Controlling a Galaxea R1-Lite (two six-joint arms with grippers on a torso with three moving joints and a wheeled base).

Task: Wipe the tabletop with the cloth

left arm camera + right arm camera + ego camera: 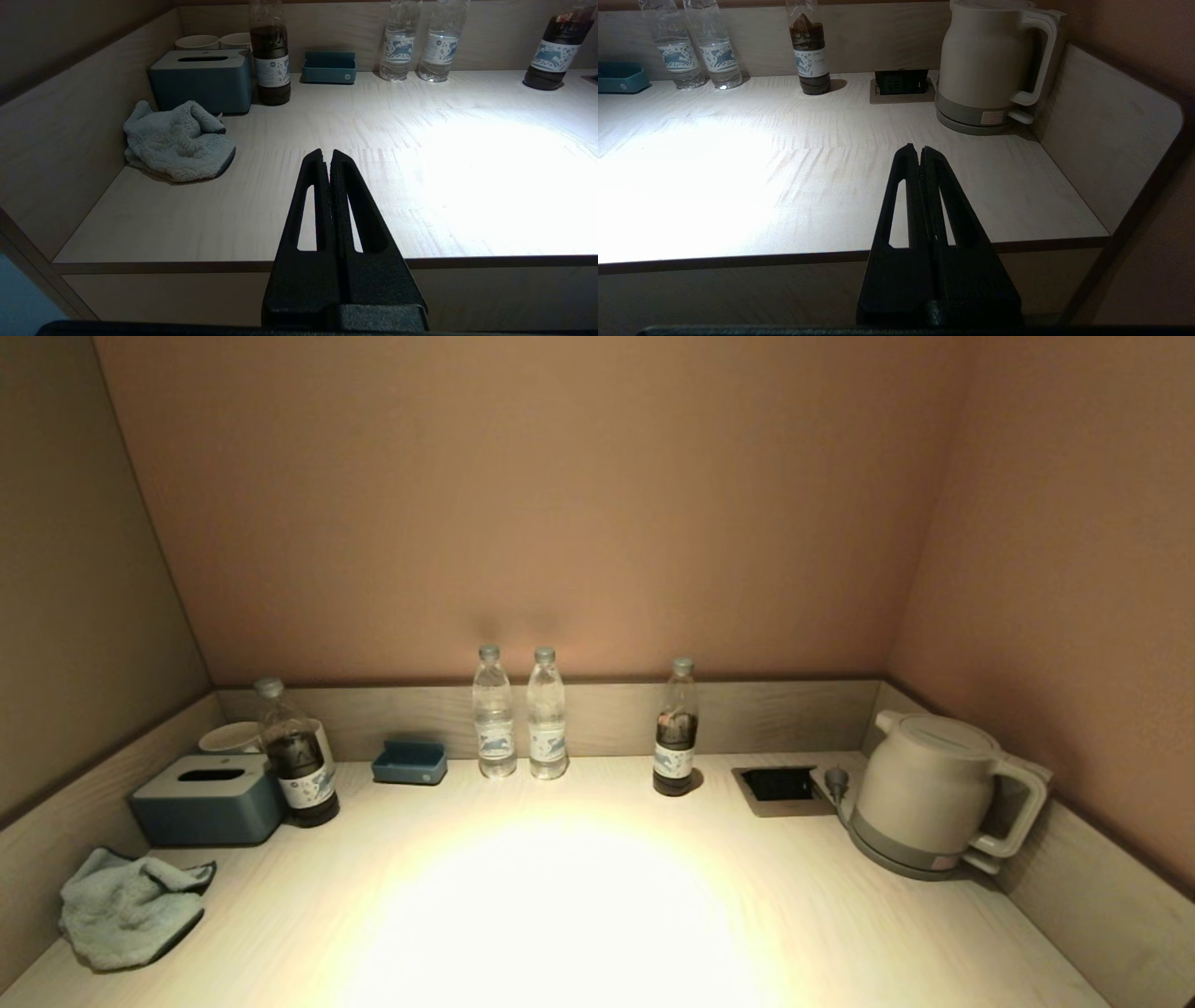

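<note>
A crumpled light-blue cloth [126, 905] lies on the pale wooden tabletop [579, 896] at its front left, by the left side wall; it also shows in the left wrist view [180, 142]. My left gripper [327, 154] is shut and empty, held before the table's front edge, to the right of the cloth and apart from it. My right gripper [919, 149] is shut and empty, held before the front edge on the right side, short of the kettle. Neither gripper shows in the head view.
Along the back stand a blue tissue box [210, 798], two cups [217, 41], a dark bottle [297, 754], a small blue tray [409, 762], two clear water bottles [518, 714], another dark bottle [676, 728], a socket recess [780, 786] and a white kettle [929, 793]. Low walls edge the sides.
</note>
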